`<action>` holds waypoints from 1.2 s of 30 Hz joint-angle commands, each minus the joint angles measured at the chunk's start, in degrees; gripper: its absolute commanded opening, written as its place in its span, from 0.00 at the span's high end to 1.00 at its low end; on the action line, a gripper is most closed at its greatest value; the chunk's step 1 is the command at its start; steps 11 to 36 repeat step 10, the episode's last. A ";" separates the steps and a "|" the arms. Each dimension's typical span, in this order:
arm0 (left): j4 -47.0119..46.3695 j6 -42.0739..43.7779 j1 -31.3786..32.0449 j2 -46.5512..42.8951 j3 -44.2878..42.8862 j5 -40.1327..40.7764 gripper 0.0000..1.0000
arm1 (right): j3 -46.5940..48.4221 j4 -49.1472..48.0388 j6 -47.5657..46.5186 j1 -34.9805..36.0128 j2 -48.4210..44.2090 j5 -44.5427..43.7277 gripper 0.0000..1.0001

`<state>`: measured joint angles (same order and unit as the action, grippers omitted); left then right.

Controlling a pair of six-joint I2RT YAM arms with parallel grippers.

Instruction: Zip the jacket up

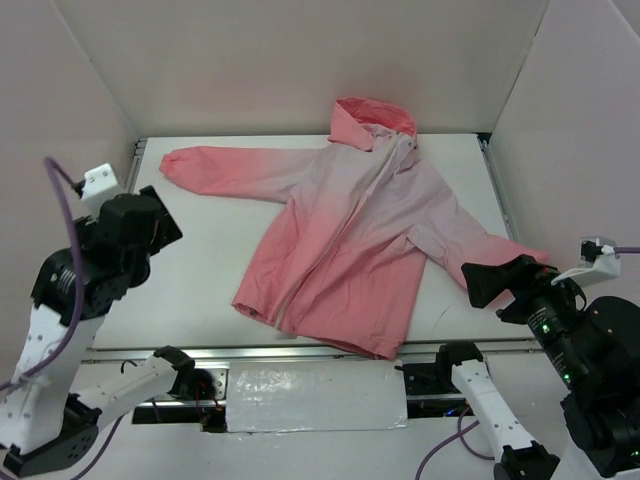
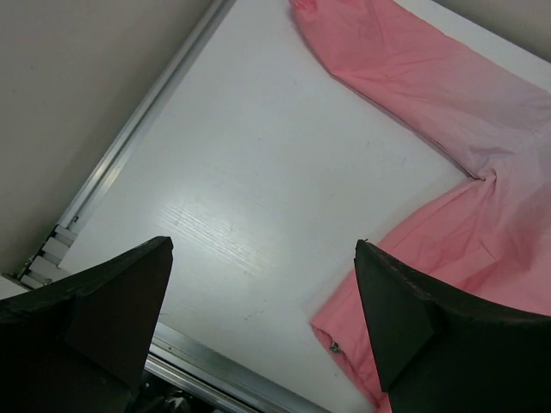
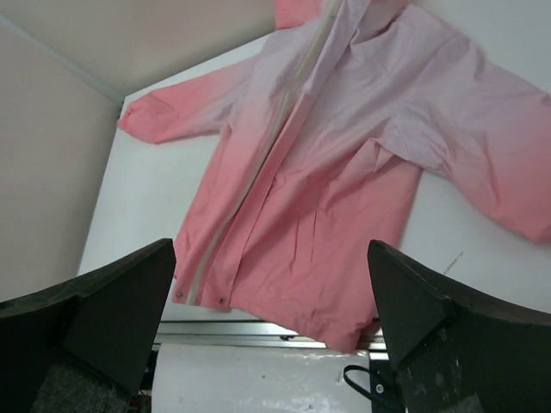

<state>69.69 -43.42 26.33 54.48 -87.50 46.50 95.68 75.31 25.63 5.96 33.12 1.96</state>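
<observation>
The pink hooded jacket [image 1: 345,240] lies flat on the white table [image 1: 200,260], hood at the back, hem towards me, sleeves spread left and right. Its light front zipper [image 3: 258,163] runs from the hood down to the hem's left corner. In the left wrist view the jacket's sleeve and hem corner [image 2: 448,258] show at right. My left gripper [image 1: 165,225] is open and empty, raised over the table's left side, apart from the jacket. My right gripper [image 1: 490,280] is open and empty, raised near the jacket's right sleeve cuff.
Grey walls close in the table at the back and both sides. A metal rail [image 1: 300,350] runs along the near edge, with a white taped panel [image 1: 315,395] below it. Part of the hem hangs slightly over the rail.
</observation>
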 commanded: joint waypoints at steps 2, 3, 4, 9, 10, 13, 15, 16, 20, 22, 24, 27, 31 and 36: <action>0.35 1.67 -0.40 -5.34 3.56 5.52 0.01 | 0.48 1.86 -1.10 0.63 0.98 -1.17 0.00; 0.62 1.50 -0.40 -5.70 4.00 5.70 0.01 | 0.13 1.16 -1.19 0.72 1.33 -0.82 0.00; 0.80 1.41 -0.40 -5.87 4.44 5.79 0.01 | -0.14 0.90 -1.19 0.81 1.50 -0.12 0.00; 2.29 1.23 -0.40 -4.91 4.10 6.14 0.01 | -0.41 -0.95 -1.46 0.99 1.68 1.38 0.00; 2.55 1.41 -0.40 -4.82 3.92 6.49 0.01 | -0.49 -1.04 -1.37 1.25 1.77 1.38 0.00; 2.55 1.41 -0.40 -4.82 3.92 6.49 0.01 | -0.49 -1.04 -1.37 1.25 1.77 1.38 0.00; 2.55 1.41 -0.40 -4.82 3.92 6.49 0.01 | -0.49 -1.04 -1.37 1.25 1.77 1.38 0.00; 2.55 1.41 -0.40 -4.82 3.92 6.49 0.01 | -0.49 -1.04 -1.37 1.25 1.77 1.38 0.00; 2.55 1.41 -0.40 -4.82 3.92 6.49 0.01 | -0.49 -1.04 -1.37 1.25 1.77 1.38 0.00; 2.55 1.41 -0.40 -4.82 3.92 6.49 0.01 | -0.49 -1.04 -1.37 1.25 1.77 1.38 0.00; 2.55 1.41 -0.40 -4.82 3.92 6.49 0.01 | -0.49 -1.04 -1.37 1.25 1.77 1.38 0.00; 2.55 1.41 -0.40 -4.82 3.92 6.49 0.01 | -0.49 -1.04 -1.37 1.25 1.77 1.38 0.00; 2.55 1.41 -0.40 -4.82 3.92 6.49 0.01 | -0.49 -1.04 -1.37 1.25 1.77 1.38 0.00; 2.55 1.41 -0.40 -4.82 3.92 6.49 0.01 | -0.49 -1.04 -1.37 1.25 1.77 1.38 0.00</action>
